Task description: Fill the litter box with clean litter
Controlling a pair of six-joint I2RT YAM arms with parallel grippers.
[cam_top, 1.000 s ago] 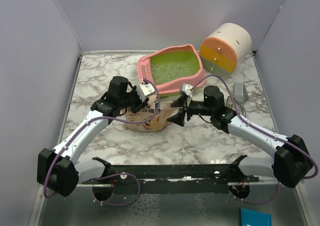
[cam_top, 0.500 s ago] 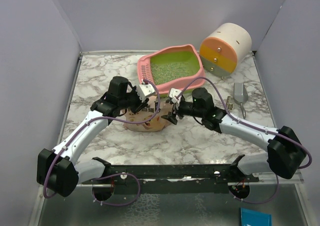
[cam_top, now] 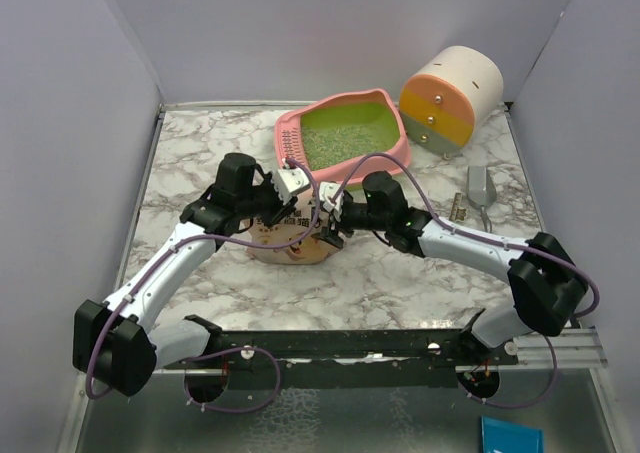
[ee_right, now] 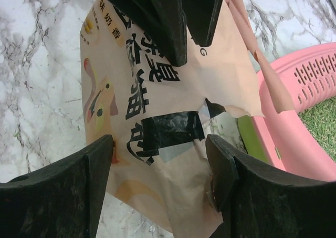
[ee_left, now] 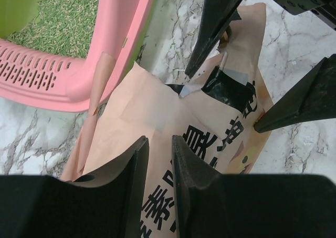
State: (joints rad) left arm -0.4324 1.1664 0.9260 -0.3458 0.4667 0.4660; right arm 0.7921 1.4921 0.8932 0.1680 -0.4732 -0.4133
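Observation:
The litter box (cam_top: 392, 156) is a pink tray with a green inside, at the back centre. Pale greenish litter (cam_top: 345, 138) lies in it and shows in the left wrist view (ee_left: 63, 22). The tan pouch (cam_top: 290, 243) lies on the marble just in front of the box's grille corner (ee_left: 47, 78). My left gripper (cam_top: 292, 213) is slightly open over the pouch, its fingers nearly together (ee_left: 160, 151). My right gripper (cam_top: 326, 227) is open, with its fingers either side of the pouch's right end (ee_right: 157, 85), one finger (ee_right: 100, 164) at each edge.
A round white-orange-yellow drawer cabinet (cam_top: 450, 98) stands at the back right. A grey metal scoop (cam_top: 481, 187) lies on the marble to the right of the box. Grey walls close off the left, right and back sides.
My right arm has moved slightly left at the pouch, and its open fingers now straddle the pouch's right end. My left gripper and the pouch have stayed put.

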